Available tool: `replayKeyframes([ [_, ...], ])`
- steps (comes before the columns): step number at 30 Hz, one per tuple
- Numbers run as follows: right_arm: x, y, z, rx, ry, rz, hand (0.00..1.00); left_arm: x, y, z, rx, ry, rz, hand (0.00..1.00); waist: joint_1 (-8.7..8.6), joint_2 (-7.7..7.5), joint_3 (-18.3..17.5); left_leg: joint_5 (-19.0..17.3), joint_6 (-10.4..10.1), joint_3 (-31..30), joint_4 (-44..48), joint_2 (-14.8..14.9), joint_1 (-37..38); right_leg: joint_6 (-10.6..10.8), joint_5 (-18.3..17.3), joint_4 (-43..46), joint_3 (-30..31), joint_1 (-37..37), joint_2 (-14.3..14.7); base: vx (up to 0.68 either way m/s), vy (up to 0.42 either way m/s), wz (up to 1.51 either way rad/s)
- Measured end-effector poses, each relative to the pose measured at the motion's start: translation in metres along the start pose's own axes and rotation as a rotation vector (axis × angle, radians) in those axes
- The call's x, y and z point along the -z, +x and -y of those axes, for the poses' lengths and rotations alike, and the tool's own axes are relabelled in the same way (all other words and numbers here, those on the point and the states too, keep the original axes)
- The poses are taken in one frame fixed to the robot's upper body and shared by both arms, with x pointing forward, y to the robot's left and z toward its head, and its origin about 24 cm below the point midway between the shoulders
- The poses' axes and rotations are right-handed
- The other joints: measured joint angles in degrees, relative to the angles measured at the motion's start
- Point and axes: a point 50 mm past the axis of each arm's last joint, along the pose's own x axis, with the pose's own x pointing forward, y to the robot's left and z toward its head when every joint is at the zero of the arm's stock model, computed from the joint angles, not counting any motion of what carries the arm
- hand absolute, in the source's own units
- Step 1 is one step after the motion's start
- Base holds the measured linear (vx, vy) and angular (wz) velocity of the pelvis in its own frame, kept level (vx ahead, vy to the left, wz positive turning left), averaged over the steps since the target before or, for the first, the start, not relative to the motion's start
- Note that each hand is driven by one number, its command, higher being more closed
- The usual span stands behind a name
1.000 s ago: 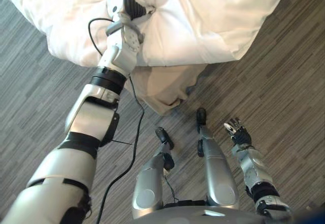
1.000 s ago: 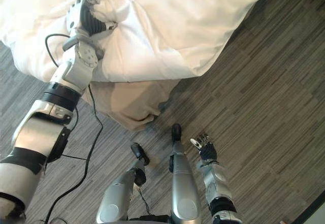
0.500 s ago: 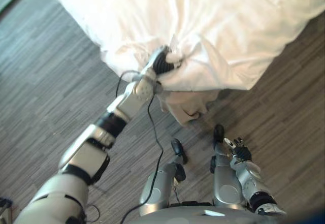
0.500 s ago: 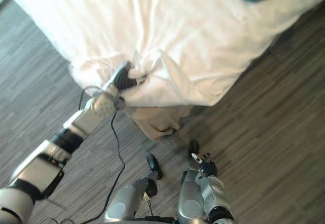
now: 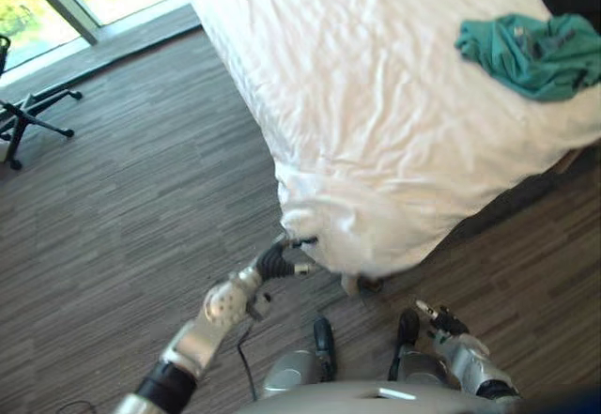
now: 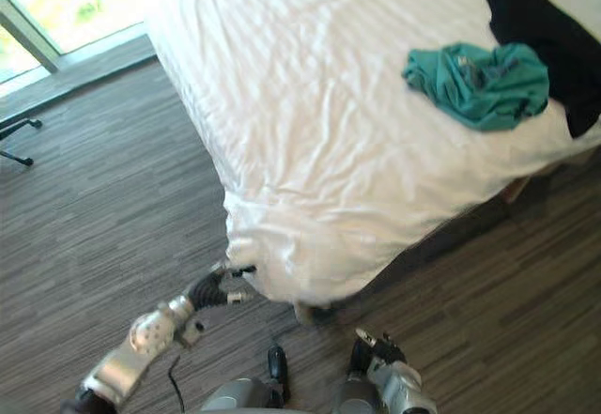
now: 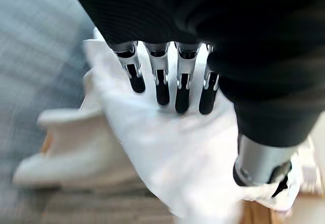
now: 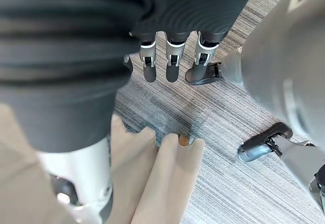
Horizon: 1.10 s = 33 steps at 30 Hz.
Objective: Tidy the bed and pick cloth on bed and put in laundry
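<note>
One duvet corner (image 5: 319,236) sits just beside the opening left hand (image 5: 278,262); the teal cloth (image 5: 531,53) lies well right, nearer the slack-fingered right hand (image 5: 441,322).

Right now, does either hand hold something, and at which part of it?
The left hand is opening and holds nothing, just beside the white duvet's corner, low at the bed's edge. The right hand hangs open and holds nothing.

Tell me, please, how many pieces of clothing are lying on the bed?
2. A teal garment lies crumpled on the white bed, towards its right side; a black garment lies right beside it, further right. Others may lie outside the view.
</note>
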Motion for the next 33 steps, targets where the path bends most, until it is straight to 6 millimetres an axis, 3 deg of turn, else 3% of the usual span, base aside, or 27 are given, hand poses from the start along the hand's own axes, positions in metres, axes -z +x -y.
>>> replayKeyframes([
  [2,0.007,-0.001,-0.001,-0.009,0.033,-0.014,0.0,0.038,-0.008,0.015,-0.037,-0.201,-0.133,0.0,0.45,-0.92,-1.4,0.4,-0.1,-0.5,-1.0,0.1,1.3,0.3,-0.8,0.0,-1.0,1.2,0.2,0.03,-0.019,0.07],
  [5,0.018,-0.004,0.005,0.011,0.055,-0.039,0.0,0.076,-0.021,0.03,-0.093,-0.353,-0.27,0.0,0.66,-1.66,-2.4,0.5,-0.2,-0.8,-1.9,0.1,3.1,0.3,-1.0,0.0,-1.3,2.8,0.3,0.04,0.0,0.08],
  [7,0.025,-0.005,0.005,0.034,0.086,-0.05,0.0,0.111,-0.04,0.04,-0.182,-0.46,-0.411,0.0,0.98,-2.42,-3.0,0.3,-0.3,-0.7,-2.4,0.3,5.2,0.5,-1.2,0.0,-1.3,4.5,0.4,0.06,0.008,-0.04],
  [12,0.022,-0.006,0.008,0.084,0.103,0.019,0.0,0.131,-0.057,0.029,-0.393,-0.561,-0.428,0.0,1.9,-3.41,-3.7,0.0,-0.2,0.6,-2.4,0.3,7.7,0.8,-1.5,0.0,-1.2,6.6,0.3,0.03,0.016,-0.08],
  [15,0.002,-0.006,0.015,0.148,0.103,0.136,0.0,0.142,-0.067,0.025,-0.487,-0.577,-0.496,0.0,2.08,-4.16,-4.6,-0.1,-0.1,0.7,-2.6,0.2,8.3,1.0,-1.7,0.0,-1.3,7.2,0.1,-0.02,0.013,-0.04],
  [17,-0.034,-0.007,0.017,0.146,0.079,0.292,0.0,0.145,-0.072,0.021,-0.532,-0.573,-0.529,0.0,2.41,-4.8,-5.0,-0.1,-0.1,0.7,-2.7,0.2,8.4,1.1,-1.8,0.0,-1.5,7.6,-0.1,-0.04,0.001,0.03],
  [18,-0.056,-0.008,0.014,0.129,0.045,0.374,1.0,0.147,-0.075,0.02,-0.555,-0.579,-0.54,0.0,2.42,-5.31,-5.2,-0.1,-0.1,0.6,-2.7,0.2,8.3,1.2,-1.8,0.0,-1.8,7.6,-0.1,-0.05,0.001,0.08],
  [20,-0.121,-0.018,-0.007,-0.022,-0.041,0.623,1.0,0.149,-0.078,0.017,-0.591,-0.589,-0.559,0.0,2.67,-6.4,-5.3,-0.2,-0.3,0.2,-2.7,0.1,8.2,1.3,-1.9,0.0,-2.5,7.7,-0.2,-0.04,0.002,0.15],
  [21,-0.135,-0.023,-0.016,-0.074,-0.059,0.684,1.0,0.15,-0.079,0.017,-0.592,-0.59,-0.563,0.0,2.75,-6.55,-5.4,-0.1,-0.3,-0.2,-2.7,0.1,8.1,1.3,-2.0,0.0,-2.7,7.7,-0.2,-0.02,-0.006,0.19],
  [22,-0.162,-0.036,-0.033,-0.171,-0.118,0.805,1.0,0.151,-0.081,0.016,-0.595,-0.588,-0.574,0.0,2.76,-6.69,-5.5,-0.1,-0.3,-0.9,-2.7,0.0,7.9,1.3,-2.0,0.0,-3.2,7.6,-0.2,-0.01,-0.01,0.17],
  [24,-0.183,-0.059,-0.061,-0.316,-0.186,0.953,1.0,0.152,-0.082,0.016,-0.593,-0.589,-0.583,0.0,2.75,-6.93,-6.1,0.1,-0.3,-1.5,-2.7,0.0,6.7,1.2,-2.3,0.0,-3.9,7.2,-0.2,-0.01,-0.011,0.25],
  [28,-0.187,-0.098,-0.12,-0.652,-0.402,1.097,1.0,0.154,-0.088,0.018,-0.59,-0.588,-0.586,0.0,3.29,-7.2,-6.2,0.7,0.2,-3.0,-2.4,-0.1,5.9,1.0,-2.3,0.0,-4.6,7.0,0.0,0.06,-0.005,0.21],
  [33,-0.16,-0.109,-0.172,-0.978,-0.641,0.985,1.0,0.155,-0.089,0.021,-0.599,-0.586,-0.585,0.0,4.05,-7.31,-5.7,0.7,0.2,-4.4,-2.4,-0.5,6.0,1.0,-2.3,0.3,-6.0,7.6,-0.1,0.05,0.01,0.11],
])
